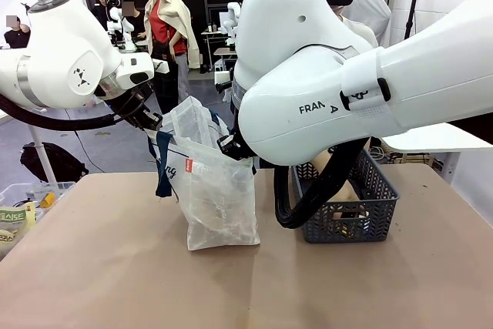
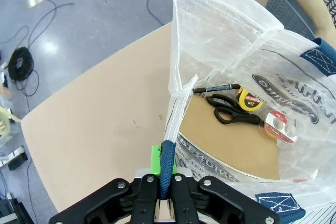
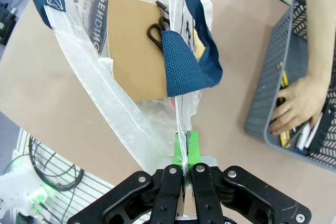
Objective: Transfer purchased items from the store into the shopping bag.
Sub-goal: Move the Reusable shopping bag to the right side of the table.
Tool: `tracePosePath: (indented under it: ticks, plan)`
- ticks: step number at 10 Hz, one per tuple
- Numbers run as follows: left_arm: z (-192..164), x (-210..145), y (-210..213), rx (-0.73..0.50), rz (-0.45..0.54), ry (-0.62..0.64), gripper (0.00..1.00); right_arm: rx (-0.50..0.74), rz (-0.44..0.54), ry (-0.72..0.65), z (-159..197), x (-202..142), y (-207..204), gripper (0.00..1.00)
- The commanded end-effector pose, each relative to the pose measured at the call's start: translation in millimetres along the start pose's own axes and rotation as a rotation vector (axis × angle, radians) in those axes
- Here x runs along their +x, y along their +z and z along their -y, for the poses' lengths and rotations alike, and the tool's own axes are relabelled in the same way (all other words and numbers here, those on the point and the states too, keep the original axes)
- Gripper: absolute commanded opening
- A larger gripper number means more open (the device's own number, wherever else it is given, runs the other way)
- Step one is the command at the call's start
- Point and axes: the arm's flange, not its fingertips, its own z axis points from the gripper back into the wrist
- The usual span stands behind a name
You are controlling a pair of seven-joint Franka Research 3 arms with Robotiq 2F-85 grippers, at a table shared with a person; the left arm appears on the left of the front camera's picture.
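The translucent white shopping bag [image 1: 219, 198] stands mid-table, held open at the top by both grippers. My left gripper [image 2: 167, 174] is shut on the bag's edge at a navy strap [image 2: 167, 156]; it shows in the front view at the bag's left top [image 1: 150, 121]. On the opposite rim, my right gripper [image 3: 185, 150] is shut on the plastic below the other navy handle [image 3: 184, 61]. Black scissors [image 2: 231, 111], a yellow tape measure [image 2: 248, 98], a pen and a tape roll [image 2: 278, 125] lie inside. A person's hand [image 3: 294, 103] rests on items in the grey basket [image 1: 381, 190].
My right arm [image 1: 370, 75] crosses the foreground and hides much of the basket. A clear bin [image 1: 31, 198] with packets sits at the table's left edge. Bare brown table [image 1: 231, 290] stretches in front of the bag. Cables [image 2: 21, 64] lie on the floor beyond the table.
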Motion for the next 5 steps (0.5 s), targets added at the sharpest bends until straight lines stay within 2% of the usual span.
tracePosePath:
  ticks: [1,5]
  plan:
    - [-15.0,-2.5,2.2,0.016,0.005,0.017,0.0,-0.015,-0.012,-0.003,2.9,-4.6,-0.1,0.0]
    - [-15.0,-2.5,2.2,0.016,0.005,0.017,0.0,-0.015,-0.012,-0.003,2.9,-4.6,-0.1,0.0]
